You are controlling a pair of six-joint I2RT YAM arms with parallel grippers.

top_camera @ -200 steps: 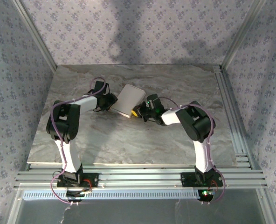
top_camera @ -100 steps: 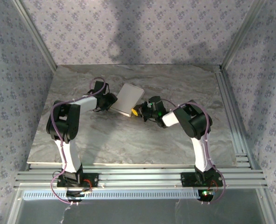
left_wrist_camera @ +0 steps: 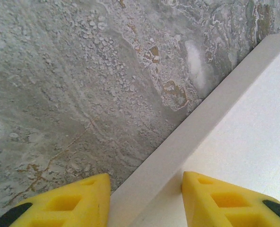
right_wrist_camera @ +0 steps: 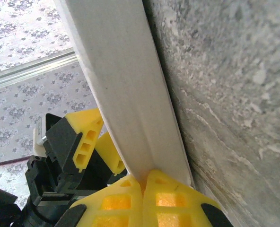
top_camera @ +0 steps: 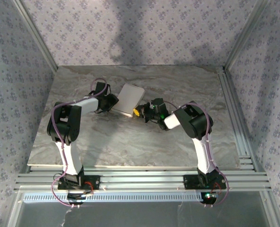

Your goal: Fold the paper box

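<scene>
The paper box [top_camera: 130, 99] is a flat white folded slab on the marble table [top_camera: 130, 142], between my two grippers. My left gripper [top_camera: 112, 104] is part open at its left edge. In the left wrist view the box's side wall [left_wrist_camera: 187, 127] runs diagonally between the yellow fingers [left_wrist_camera: 64, 203], part open over it, around the gripper's middle [left_wrist_camera: 144, 182]. My right gripper [top_camera: 137, 112] is at the box's near right edge. Its fingertips [right_wrist_camera: 142, 177] are pressed together against the narrow white wall [right_wrist_camera: 126, 94]. Behind the box, the left gripper's fingers [right_wrist_camera: 85, 137] show.
Aluminium rails [top_camera: 234, 118] run along the table's right side and near edge. Patterned walls [top_camera: 130, 33] enclose the back and both sides. Bare marble [left_wrist_camera: 83, 85] lies left of the box.
The right arm has drawn in slightly toward the box, its elbow shifting left. The box has nudged a little toward the back. The left arm has held still.
</scene>
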